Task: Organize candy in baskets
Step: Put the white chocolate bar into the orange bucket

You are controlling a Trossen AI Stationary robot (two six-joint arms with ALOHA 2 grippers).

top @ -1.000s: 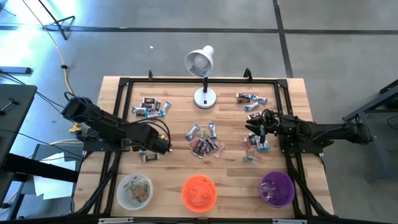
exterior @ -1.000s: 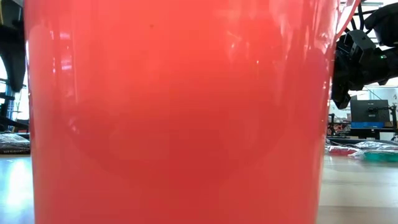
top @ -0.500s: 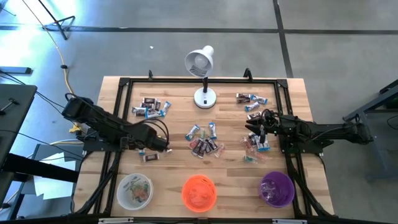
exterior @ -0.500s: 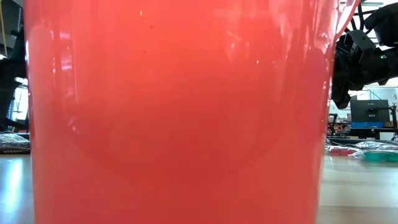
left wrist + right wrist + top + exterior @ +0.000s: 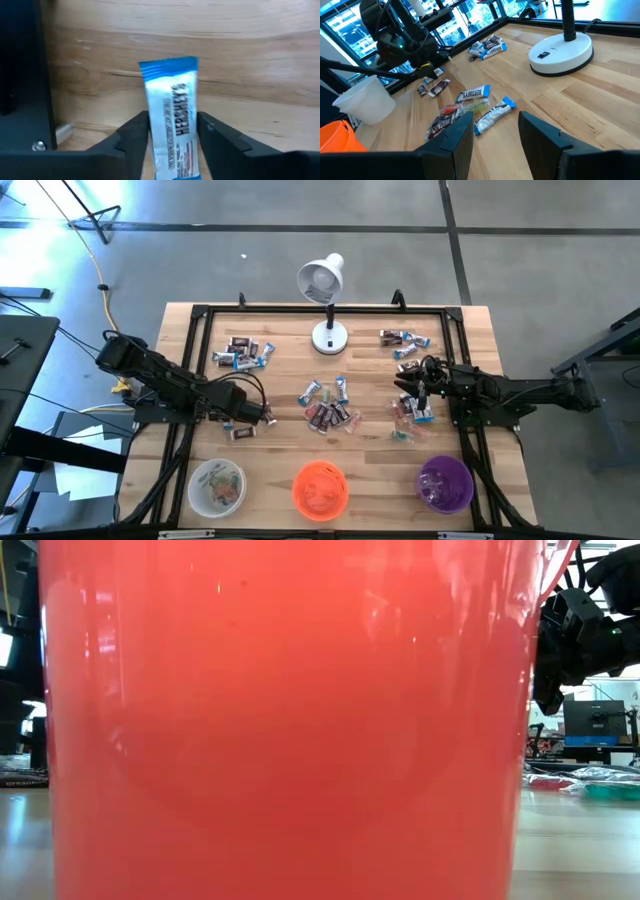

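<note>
A: Left hand (image 5: 262,417), low over the counter (image 5: 370,450), left of centre: what does it carry?
B: A blue-and-silver candy bar (image 5: 174,117) between its two fingers (image 5: 134,136), jaws set narrowly about the wrapper; a dark-wrapped piece (image 5: 243,433) lies on the wood just beside it.

A: And the right hand (image 5: 410,388)?
B: Over the right-side pile of candy (image 5: 412,411), fingers (image 5: 457,137) parted, nothing between them.

A: Where is the rest?
B: Loose clusters: one at centre (image 5: 328,405), one at back left (image 5: 242,353), one at back right (image 5: 402,340), around a white lamp (image 5: 325,300). Along the front edge stand the white basket (image 5: 217,486), already holding some pieces, the orange basket (image 5: 320,489) and the purple basket (image 5: 445,484).
</note>
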